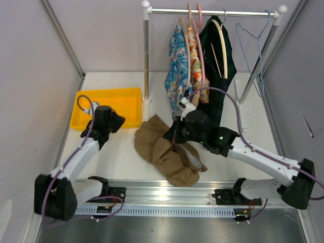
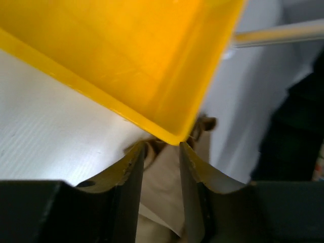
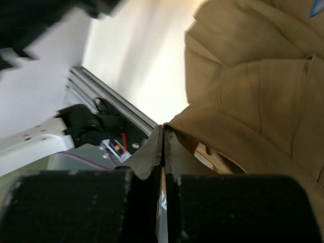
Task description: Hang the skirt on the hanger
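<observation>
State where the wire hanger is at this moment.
In the top view, the hanger hangs at the right end of the rail, just right of the dark green garment, apart from the skirt on the table.

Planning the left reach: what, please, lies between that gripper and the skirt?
The yellow tray corner in the left wrist view; bare table in the top view.
</observation>
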{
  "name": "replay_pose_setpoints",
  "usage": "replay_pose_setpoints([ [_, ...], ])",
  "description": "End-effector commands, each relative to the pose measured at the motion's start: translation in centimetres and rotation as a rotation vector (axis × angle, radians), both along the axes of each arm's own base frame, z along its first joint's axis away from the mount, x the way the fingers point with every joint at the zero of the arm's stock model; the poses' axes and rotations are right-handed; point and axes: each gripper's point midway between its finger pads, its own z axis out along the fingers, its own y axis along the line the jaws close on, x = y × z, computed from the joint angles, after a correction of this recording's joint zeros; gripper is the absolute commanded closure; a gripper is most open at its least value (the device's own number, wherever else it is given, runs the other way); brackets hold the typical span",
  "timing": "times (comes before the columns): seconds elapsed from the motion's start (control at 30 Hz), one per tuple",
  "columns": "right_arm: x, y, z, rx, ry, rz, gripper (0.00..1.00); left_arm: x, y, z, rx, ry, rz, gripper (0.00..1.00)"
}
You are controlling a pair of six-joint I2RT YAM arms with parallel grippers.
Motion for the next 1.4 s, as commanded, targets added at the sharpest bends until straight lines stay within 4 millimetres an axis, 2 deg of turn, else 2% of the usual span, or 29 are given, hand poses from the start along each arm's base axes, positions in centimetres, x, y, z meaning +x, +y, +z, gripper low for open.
replay_pose_setpoints([
  [0.0, 1.3, 2.3, -1.3, 0.014, -0.019, -0.010, 1.00, -1.6, -1.7, 4.0, 0.026, -0.118, -0.139, 0.57],
  [0.03, 1.5, 2.7, -1.8, 0.007, -0.018, -0.010, 1.00, -2.6, -2.5, 4.9, 0.035, -0.151, -0.189, 0.54],
  [0.07, 1.5, 3.1, -2.4, -0.006, -0.013, -0.005, 1.00, -3.5, -2.8, 4.8, 0.046, -0.139, -0.213, 0.50],
  [0.13, 1.9, 4.0, -4.3, -0.034, 0.009, 0.002, 0.90, -5.0, -4.7, 4.9, 0.062, -0.149, -0.309, 0.45],
  [0.2, 1.9, 4.7, -5.2, -0.041, 0.020, 0.016, 0.87, -6.5, -6.2, 5.1, 0.066, -0.157, -0.385, 0.41],
  [0.23, 2.0, 5.2, -6.1, -0.058, 0.028, 0.021, 0.85, -7.8, -7.8, 4.7, 0.068, -0.152, -0.458, 0.38],
  [0.3, 2.0, 5.7, -6.9, -0.070, 0.032, 0.028, 0.80, -9.3, -8.6, 4.3, 0.080, -0.146, -0.495, 0.35],
  [0.33, 2.0, 5.9, -7.2, -0.074, 0.034, 0.026, 0.78, -10.5, -9.8, 4.2, 0.075, -0.147, -0.546, 0.33],
  [0.37, 2.1, 6.0, -7.9, -0.087, 0.042, 0.024, 0.76, -11.4, -9.9, 3.7, 0.074, -0.145, -0.564, 0.32],
  [0.4, 2.1, 6.2, -8.1, -0.088, 0.045, 0.026, 0.68, -12.3, -10.8, 3.7, 0.062, -0.153, -0.606, 0.31],
  [0.47, 2.0, 6.5, -8.6, -0.091, 0.050, 0.031, 0.62, -13.1, -11.2, 3.5, 0.063, -0.169, -0.638, 0.27],
  [0.57, 1.8, 7.1, -7.9, -0.086, 0.038, 0.033, 0.44, -13.9, -11.4, 3.1, 0.090, -0.163, -0.666, 0.24],
  [0.63, 1.6, 7.1, -7.7, -0.104, 0.021, 0.024, 0.38, -14.4, -11.5, 2.2, 0.100, -0.140, -0.683, 0.25],
  [0.77, 1.3, 7.0, -6.0, -0.079, 0.001, 0.009, 0.24, -15.0, -12.2, 2.0, 0.074, -0.143, -0.706, 0.25],
  [0.87, 1.0, 6.9, -5.1, -0.063, -0.010, -0.001, 0.20, -15.1, -12.5, 3.0, 0.061, -0.176, -0.724, 0.25],
  [1.03, 0.1, 6.3, -1.7, -0.020, -0.053, -0.012, 0.13, -15.4, -12.8, 4.7, 0.073, -0.199, -0.760, 0.24],
  [1.13, -0.8, 5.6, -0.5, -0.001, -0.059, -0.012, 0.10, -15.3, -12.8, 5.9, 0.079, -0.231, -0.768, 0.22],
  [1.23, -1.4, 4.9, -0.5, -0.010, -0.057, -0.032, 0.10, -15.3, -13.1, 5.9, 0.104, -0.227, -0.804, 0.19],
  [1.27, -1.6, 4.4, 0.1, 0.001, -0.062, -0.041, 0.10, -15.2, -13.3, 6.5, 0.114, -0.242, -0.817, 0.19],
  [1.37, -2.5, 2.4, -0.2, -0.037, -0.062, -0.094, 0.10, -15.2, -13.9, 7.1, 0.130, -0.241, -0.853, 0.19],
])
